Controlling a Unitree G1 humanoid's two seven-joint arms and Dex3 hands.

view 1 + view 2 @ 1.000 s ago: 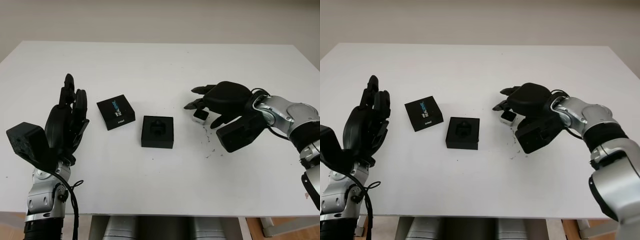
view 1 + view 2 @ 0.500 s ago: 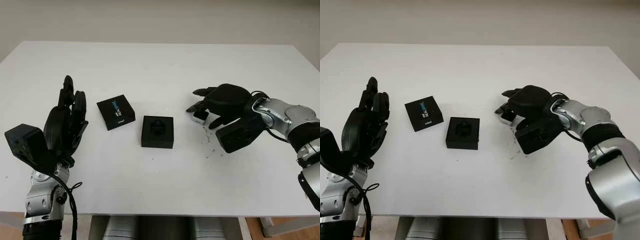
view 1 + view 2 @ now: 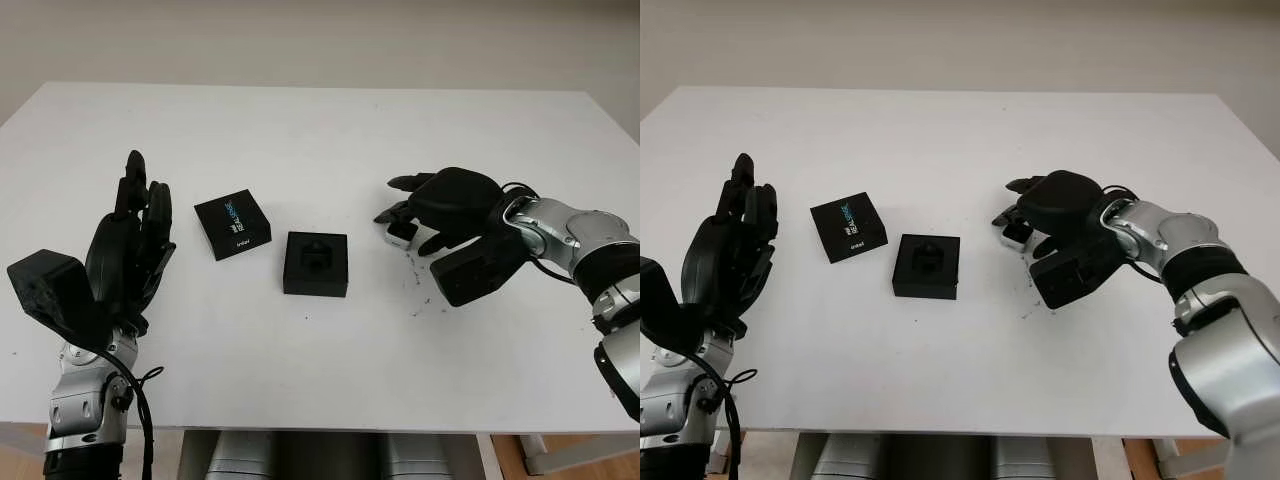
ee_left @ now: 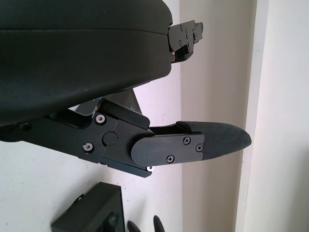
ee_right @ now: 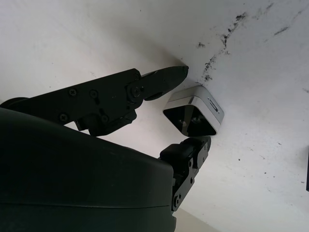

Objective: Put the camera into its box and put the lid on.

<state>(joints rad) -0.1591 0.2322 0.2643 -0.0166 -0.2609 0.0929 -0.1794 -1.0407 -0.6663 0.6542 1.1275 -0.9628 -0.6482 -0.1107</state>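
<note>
Right hand (image 3: 420, 215) over the small silver-and-black cube camera (image 5: 194, 116) right of desk centre, fingers around it but not visibly clamped, so grip unclear. Open black square box (image 3: 315, 264) mid-desk holds a black insert. Black printed lid (image 3: 232, 223) just left. Left hand (image 3: 130, 245) open near left edge of white desk (image 3: 320, 130).

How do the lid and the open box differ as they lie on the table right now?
The lid has a smooth flat top with printed lettering; the open box shows a black moulded insert with a hollow. The lid lies turned at an angle, the box nearly square to the table edge. The lid lies nearer the open left hand, the box nearer the right hand at the camera. Both are black, square and untouched.
</note>
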